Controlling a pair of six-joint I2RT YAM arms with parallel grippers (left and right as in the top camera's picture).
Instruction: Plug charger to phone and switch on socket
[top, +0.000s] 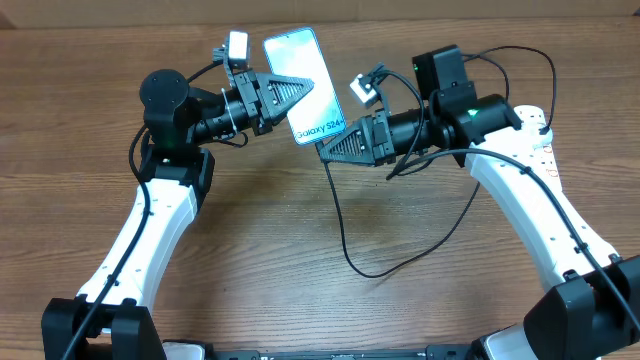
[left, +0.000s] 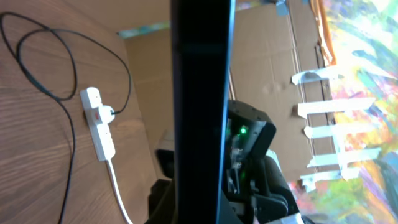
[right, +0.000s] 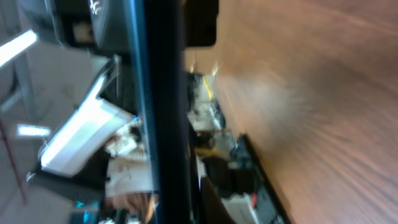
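The left fingers (top: 308, 84) are clamped on the phone (top: 295, 50) and hold it up off the tabletop (top: 250, 250), near the middle of the far edge. Its blue screen faces up, and the end with the words "Galaxy S24" points at the right arm.

The right fingers (top: 325, 153) are pressed together right at that end. One end of the charger (top: 345, 240) stops there too (I cannot tell if they pinch the tip or the phone). Both wrist views show the phone only as a dark bar, seen from its thin side.

From there the thin black wire runs down across the tabletop, bends round and goes back towards the right arm.

The socket (left: 99, 124) lies flat by the tabletop's edge, with the white plug (left: 111, 112) in its side.
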